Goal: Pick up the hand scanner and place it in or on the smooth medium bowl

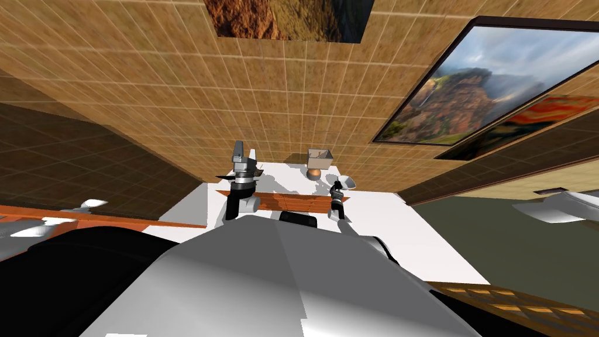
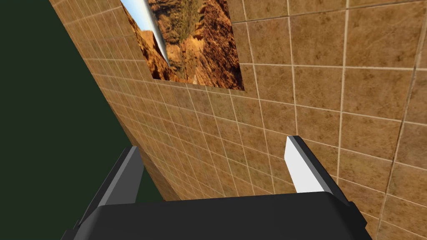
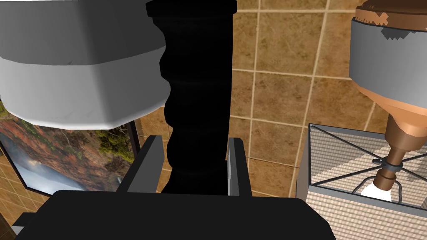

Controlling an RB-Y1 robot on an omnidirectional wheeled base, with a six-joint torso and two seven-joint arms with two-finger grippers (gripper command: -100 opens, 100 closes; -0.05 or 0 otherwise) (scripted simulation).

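My right gripper (image 3: pixel 194 141) pinches the hand scanner (image 3: pixel 198 83) by its ribbed black handle (rigid, probably light, ribs should resist slipping); left gripper (image 2: pixel 212 146) spread, empty.

The lamp (image 1: pixel 319 159) crowds our right end effector (image 3: pixel 194 141); the bowl (image 1: pixel 347 182) sits just beside the lamp, with open tabletop (image 1: pixel 281 174) on the lamp's other side.
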